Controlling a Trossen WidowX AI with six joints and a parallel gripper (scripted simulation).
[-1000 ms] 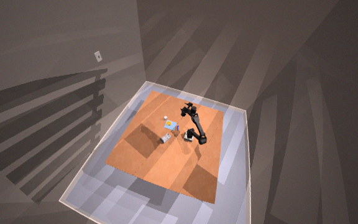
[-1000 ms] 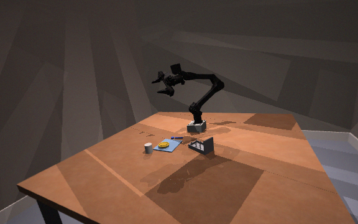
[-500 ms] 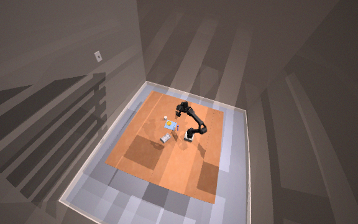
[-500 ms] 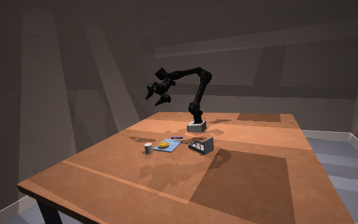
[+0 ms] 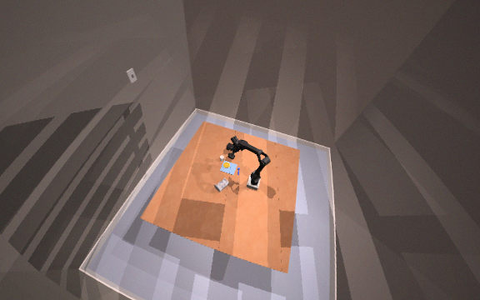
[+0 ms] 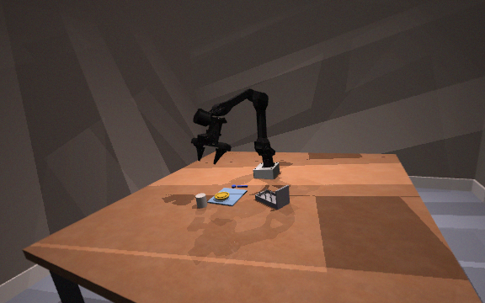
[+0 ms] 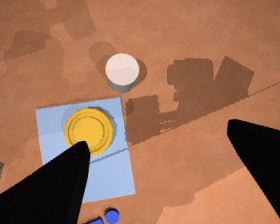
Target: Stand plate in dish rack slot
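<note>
A small yellow plate [image 6: 221, 195] [image 7: 88, 128] [image 5: 226, 166] lies flat on a light blue mat [image 6: 235, 194] [image 7: 116, 173] [image 5: 231, 169] on the wooden table. The grey dish rack [image 6: 273, 196] [image 5: 222, 184] stands on the table to the right of the mat in the exterior view. My gripper [image 6: 210, 152] [image 7: 158, 137] is open and empty. It hangs high above the table, pointing down, above and behind the mat. Its black fingers frame the wrist view, with the plate just inside the left finger.
A white cylinder cup [image 6: 200, 200] [image 7: 122, 70] [image 5: 222, 157] stands beside the mat. A blue utensil [image 6: 239, 186] [image 7: 100, 220] [image 5: 238, 170] lies at the mat's far edge, near the arm's base [image 6: 266, 170]. Strong shadows cross the table.
</note>
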